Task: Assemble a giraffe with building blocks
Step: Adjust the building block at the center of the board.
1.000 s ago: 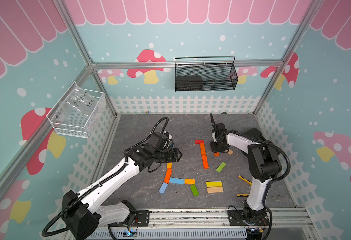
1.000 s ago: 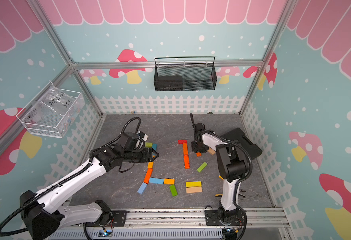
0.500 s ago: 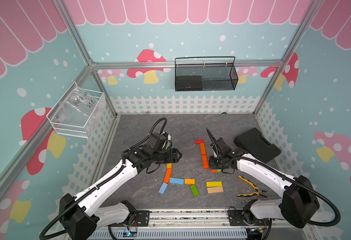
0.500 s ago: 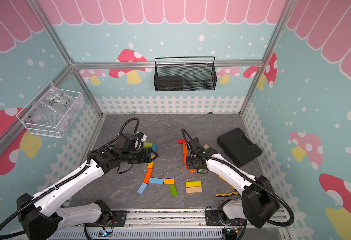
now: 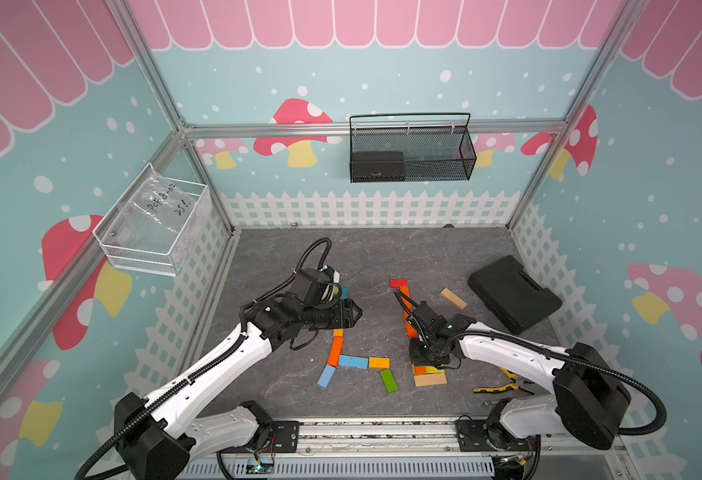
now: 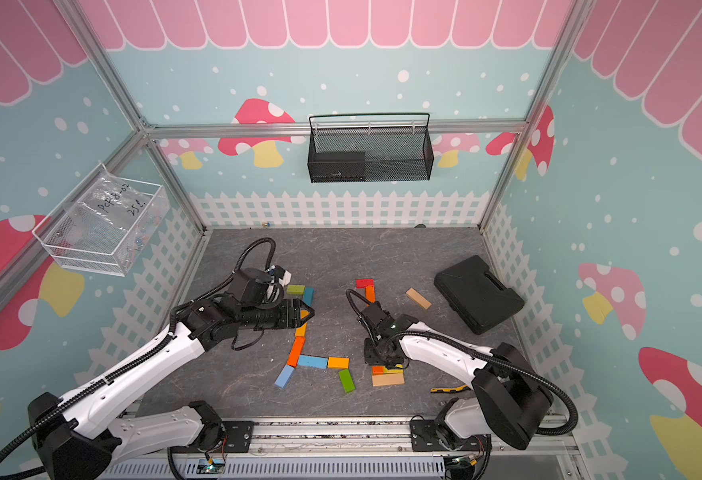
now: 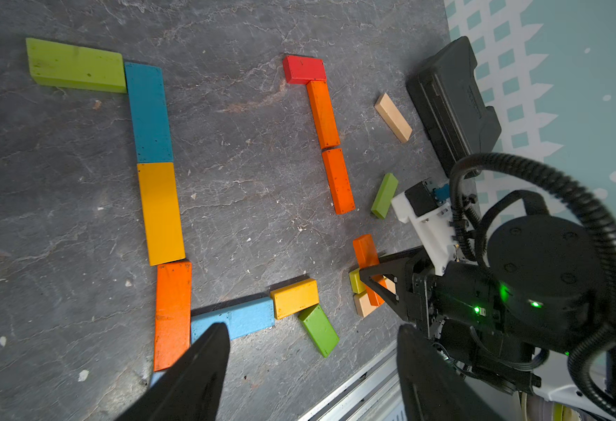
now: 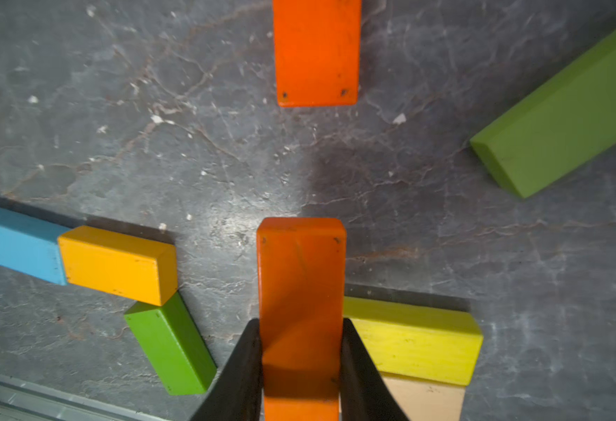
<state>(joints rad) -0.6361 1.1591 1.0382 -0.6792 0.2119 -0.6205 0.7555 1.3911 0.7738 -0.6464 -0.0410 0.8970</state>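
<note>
Top views: blocks (image 5: 357, 361) lie flat on the table (image 5: 382, 257) in two groups. The left gripper (image 5: 352, 318) hovers over the left group; the right gripper (image 6: 382, 357) sits low at the right group.
Left wrist: left jaws apart, empty.
Right wrist: right jaws clamped on the orange block (image 8: 301, 284), which crosses the yellow block (image 8: 416, 342) and the tan block (image 8: 426, 399).

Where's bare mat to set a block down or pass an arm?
Widest bare mat: back strip between picket fence and red block. Also the lane between left pincer and orange column. Crowded at the right pincer: its orange block, yellow block and tan block packed together.
</note>
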